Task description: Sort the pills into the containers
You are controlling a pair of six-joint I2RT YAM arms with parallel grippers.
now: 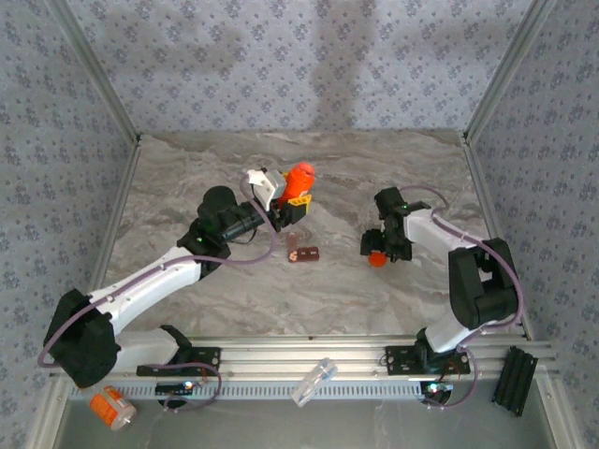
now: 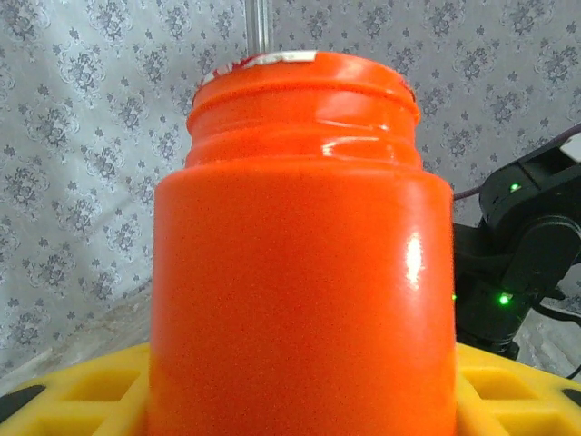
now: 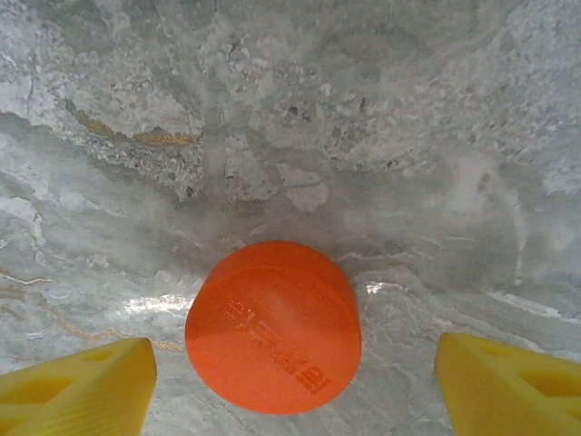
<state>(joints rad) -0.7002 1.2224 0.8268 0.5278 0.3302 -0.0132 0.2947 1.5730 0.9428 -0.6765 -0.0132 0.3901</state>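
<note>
**Top view.** The pill box (image 1: 303,253), a small dark red-brown oblong, lies flat on the grey, marble-patterned worktop (image 1: 234,309). It is too small here to tell whether its compartments are open. Behind the pill box, the left end effector (image 1: 296,195) is closed on an uncapped orange bottle (image 1: 299,176) and holds it above the worktop. To the right of the pill box, the right end effector (image 1: 378,251) hangs low over a round orange cap (image 1: 376,260).

**Left wrist view.** The bottle is smooth, glossy plastic. It is cylindrical, with a ridged neck and a pale rim at its open mouth. Yellow ribbed fingers (image 2: 82,391) press against its base on both sides.

**Right wrist view.** The cap is a matt disc with raised lettering and rests flat on the polished stone surface. The yellow fingers (image 3: 77,386) stand wide on either side of the cap, apart from it and gripping nothing.

**Step in hand.** The bottle appears to be opened and its cap set down, and picking up the cap probably comes next. That calls for closing the right end effector's fingers on the cap.
</note>
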